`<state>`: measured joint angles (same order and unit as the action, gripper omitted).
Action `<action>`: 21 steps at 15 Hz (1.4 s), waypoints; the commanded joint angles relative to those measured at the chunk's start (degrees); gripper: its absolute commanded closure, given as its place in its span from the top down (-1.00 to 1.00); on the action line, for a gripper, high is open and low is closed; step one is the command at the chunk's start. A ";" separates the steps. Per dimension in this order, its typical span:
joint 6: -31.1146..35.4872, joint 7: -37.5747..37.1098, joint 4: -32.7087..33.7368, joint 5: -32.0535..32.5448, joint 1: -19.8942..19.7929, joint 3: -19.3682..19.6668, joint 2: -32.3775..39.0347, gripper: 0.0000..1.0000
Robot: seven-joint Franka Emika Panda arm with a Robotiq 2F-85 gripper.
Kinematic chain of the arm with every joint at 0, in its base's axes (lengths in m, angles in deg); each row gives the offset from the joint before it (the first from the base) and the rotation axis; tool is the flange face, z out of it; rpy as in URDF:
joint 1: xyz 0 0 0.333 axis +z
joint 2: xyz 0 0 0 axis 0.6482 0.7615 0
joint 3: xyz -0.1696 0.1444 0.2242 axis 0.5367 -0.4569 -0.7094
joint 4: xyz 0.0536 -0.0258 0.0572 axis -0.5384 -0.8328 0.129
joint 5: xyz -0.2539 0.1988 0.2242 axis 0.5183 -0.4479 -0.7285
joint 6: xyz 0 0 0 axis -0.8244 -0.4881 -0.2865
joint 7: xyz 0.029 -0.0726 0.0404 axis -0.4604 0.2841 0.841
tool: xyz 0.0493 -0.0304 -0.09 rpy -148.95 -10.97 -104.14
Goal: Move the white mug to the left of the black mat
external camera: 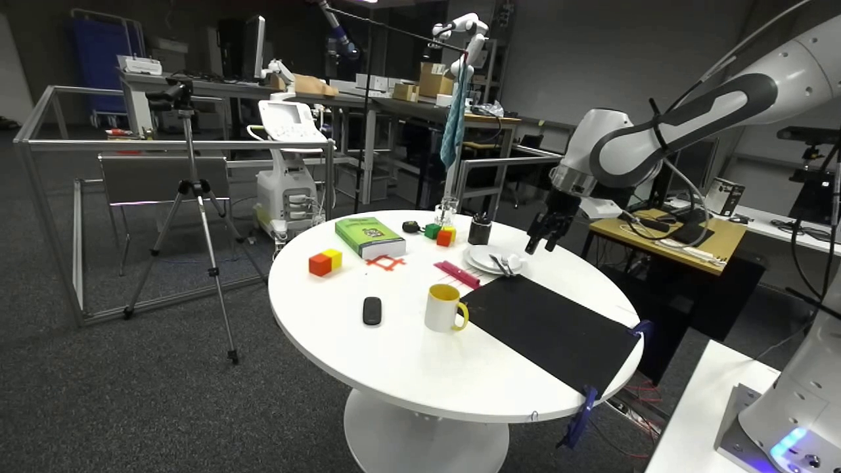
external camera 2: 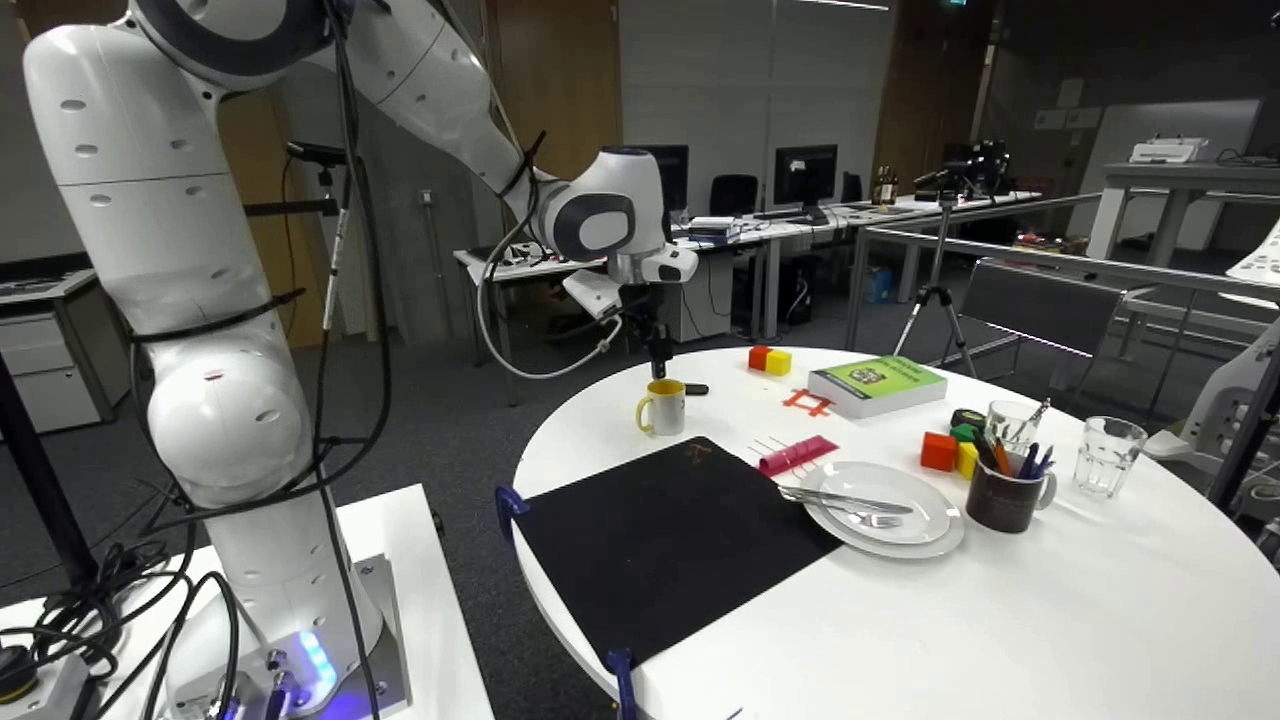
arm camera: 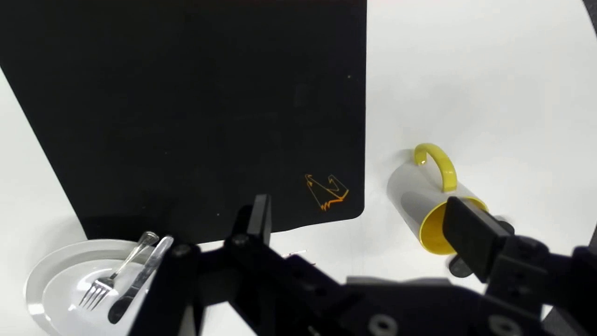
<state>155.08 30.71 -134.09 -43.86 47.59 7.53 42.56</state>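
Robotiq gripper (external camera: 541,246), jaws spread and empty, hangs above a round white table (external camera: 420,368) where the yellow-handled white mug (external camera: 441,310) stands upright beside the black mat (external camera: 552,328); an off-centre descent could clip and topple it.

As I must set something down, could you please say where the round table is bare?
There is room between the plates, pen mug and table rim; also between the white mug, black mat and rim. The pen mug, glasses and three blocks stand crowded together.

White arm (external camera 2: 430,90), 2 black fingers (arm camera: 473,238)
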 commanded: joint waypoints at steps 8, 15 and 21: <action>3.73 12.86 -15.54 -8.68 -0.23 4.02 -16.71 1.00; 2.67 15.13 -14.52 -10.13 -0.78 5.42 -15.74 1.00; 2.67 15.15 -14.51 -10.44 -0.80 5.63 -15.74 1.00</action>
<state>157.91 45.98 -148.66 -54.38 46.90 13.27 26.86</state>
